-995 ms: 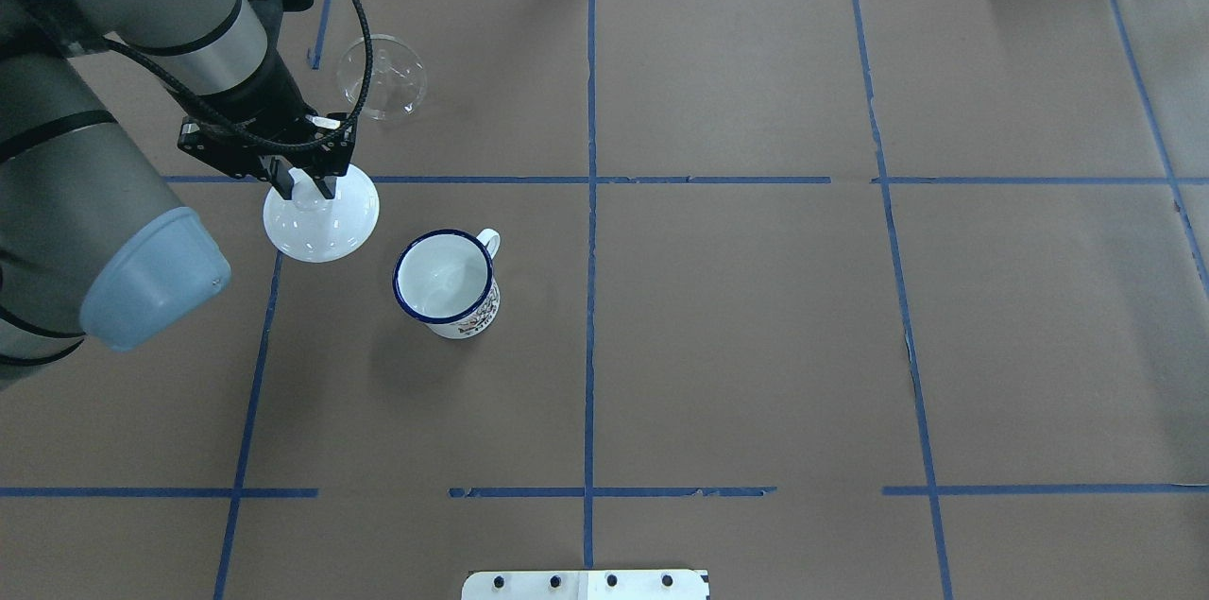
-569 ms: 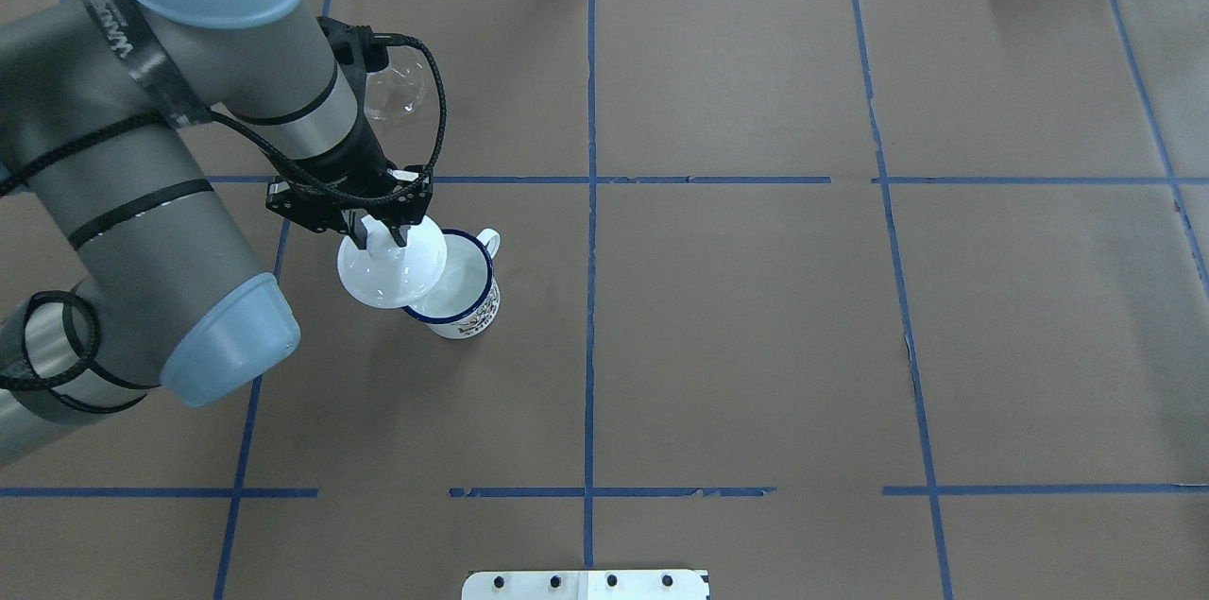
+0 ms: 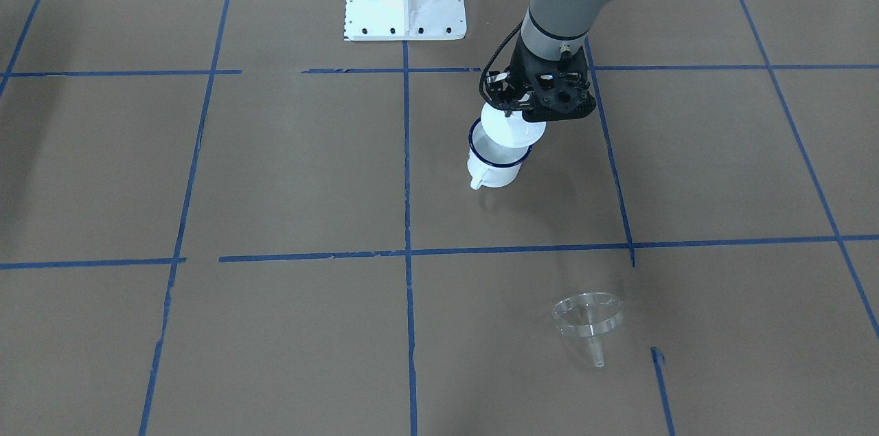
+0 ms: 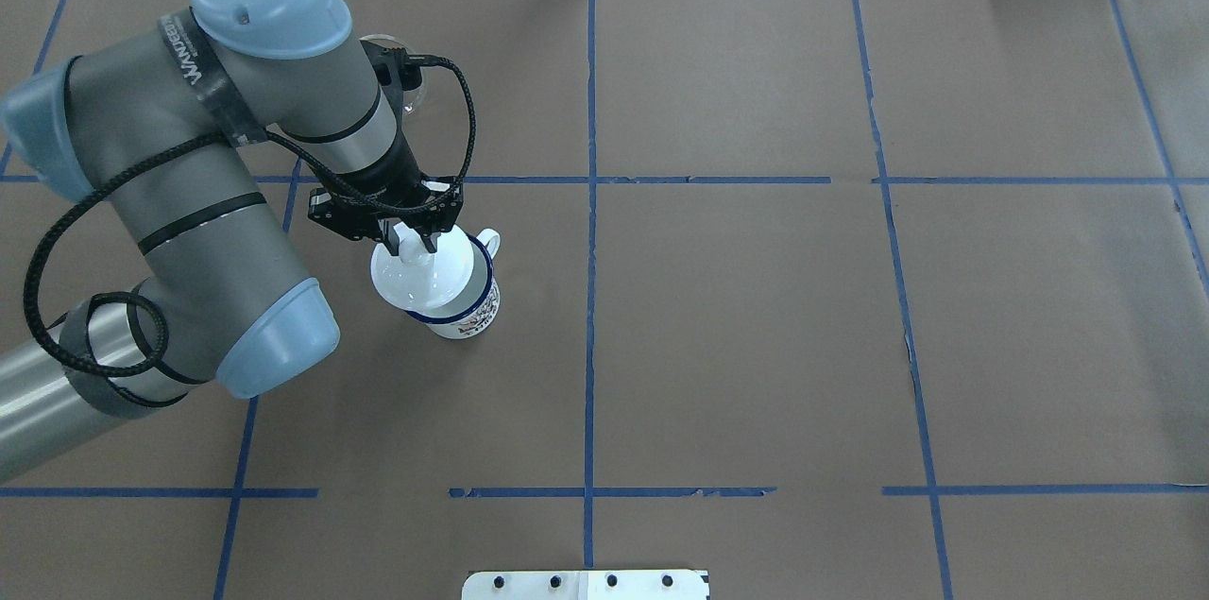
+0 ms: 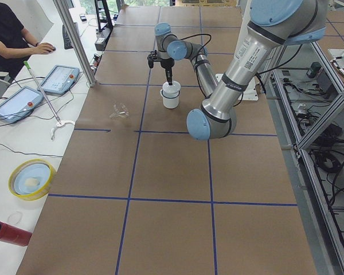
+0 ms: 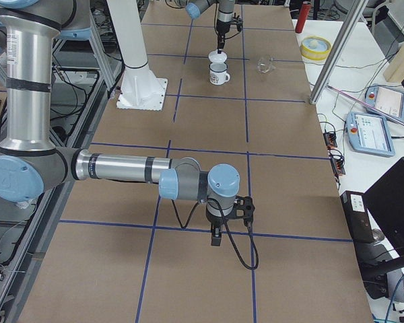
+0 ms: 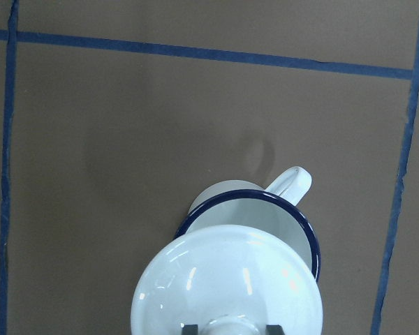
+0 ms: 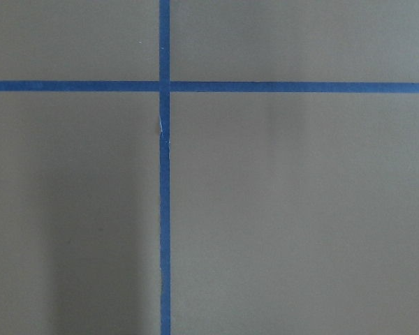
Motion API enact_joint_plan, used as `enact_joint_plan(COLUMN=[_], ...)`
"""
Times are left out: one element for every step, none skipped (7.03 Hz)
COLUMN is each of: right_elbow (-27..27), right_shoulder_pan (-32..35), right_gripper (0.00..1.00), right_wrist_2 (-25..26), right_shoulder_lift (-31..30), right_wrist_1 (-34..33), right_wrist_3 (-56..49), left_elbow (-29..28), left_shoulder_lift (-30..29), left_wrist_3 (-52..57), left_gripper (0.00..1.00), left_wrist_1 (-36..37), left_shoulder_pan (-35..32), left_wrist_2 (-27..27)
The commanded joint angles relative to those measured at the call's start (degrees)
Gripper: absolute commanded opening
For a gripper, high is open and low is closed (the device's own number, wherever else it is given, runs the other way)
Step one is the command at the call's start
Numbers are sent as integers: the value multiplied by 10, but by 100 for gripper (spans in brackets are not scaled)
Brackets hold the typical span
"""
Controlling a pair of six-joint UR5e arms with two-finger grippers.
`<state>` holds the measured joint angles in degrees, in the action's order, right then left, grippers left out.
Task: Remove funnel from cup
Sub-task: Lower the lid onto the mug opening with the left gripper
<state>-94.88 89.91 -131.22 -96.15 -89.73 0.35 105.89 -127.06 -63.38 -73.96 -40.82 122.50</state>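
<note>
Front-facing view: I count one funnel (image 3: pixel 588 318), one cup (image 3: pixel 493 165) and one white lid (image 3: pixel 514 127), the funnel lying on its side on the counter (image 3: pixel 275 168), well apart from the cup. Overhead, my left arm (image 4: pixel 189 203) hides most of the funnel, and the left gripper (image 4: pixel 408 241), well apart from it, is clamped on the lid's knob over the cup's mouth. Right side view: the right gripper (image 6: pixel 217 235) hangs near the counter; open or closed, I cannot tell.
</note>
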Motion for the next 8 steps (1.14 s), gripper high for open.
enact_joint_plan(right_elbow=[0,0,0,0,0,0,0,0], right_shoulder_pan=[0,0,0,0,0,0,0,0], right_gripper=[100,100,100,100,100,100,100,100], right_wrist_2=[0,0,0,0,0,0,0,0], right_shoulder_lift=[0,0,0,0,0,0,0,0], right_wrist_1=[0,0,0,0,0,0,0,0], right_wrist_3=[0,0,0,0,0,0,0,0], left_elbow=[-22,-21,-22,-22,-22,-22,-21,-22], left_shoulder_lift=[1,0,0,0,0,-1,-2,-2], left_wrist_3=[0,-2,-1,-1,-1,-1,-2,-1], left_gripper=[0,0,0,0,0,0,0,0], left_wrist_1=[-27,-27,-27,-27,-27,-27,-28,-28], left_shoulder_pan=[4,5,13,14,14,14,14,14], left_wrist_2=[-1,-1,0,0,0,0,0,0])
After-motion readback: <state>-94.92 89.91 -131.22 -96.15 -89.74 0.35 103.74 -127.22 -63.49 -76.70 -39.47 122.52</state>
